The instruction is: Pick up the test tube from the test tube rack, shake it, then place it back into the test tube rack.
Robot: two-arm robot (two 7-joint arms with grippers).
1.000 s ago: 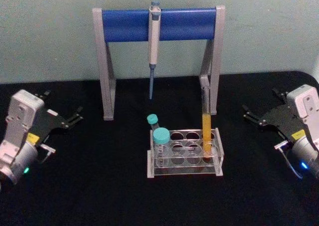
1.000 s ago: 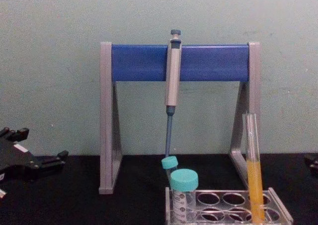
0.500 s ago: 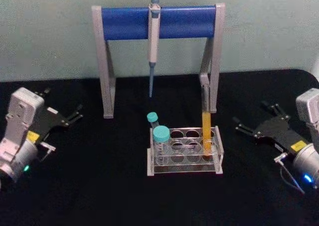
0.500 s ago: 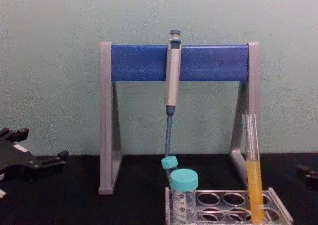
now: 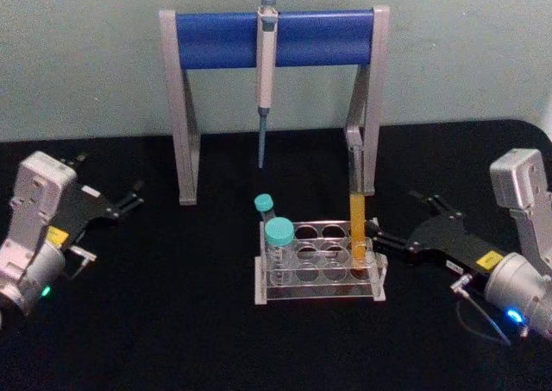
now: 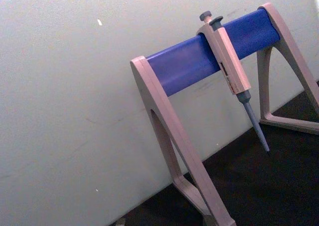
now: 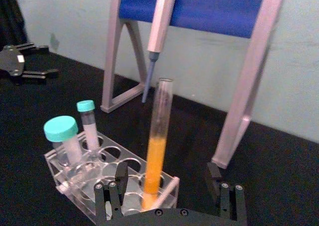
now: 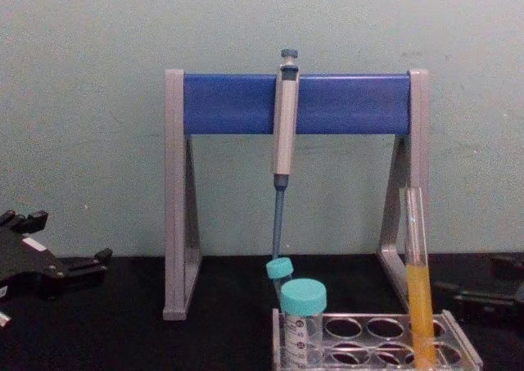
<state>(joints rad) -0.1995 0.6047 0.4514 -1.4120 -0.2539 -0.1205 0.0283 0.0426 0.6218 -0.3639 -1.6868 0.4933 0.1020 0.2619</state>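
Right gripper [image 5: 395, 220]: fingers spread, empty, level with the right end of the rack [image 5: 317, 294], just beside it. Tube [image 5: 357, 223]: upright in a right-end hole, lower half orange liquid. Left gripper [image 5: 131, 198]: spread, parked at the left of the table [image 5: 172, 322].

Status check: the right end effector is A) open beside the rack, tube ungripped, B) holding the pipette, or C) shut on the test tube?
A: the right end effector is open at the right end of the test tube rack, not touching the test tube, which stands in its hole.
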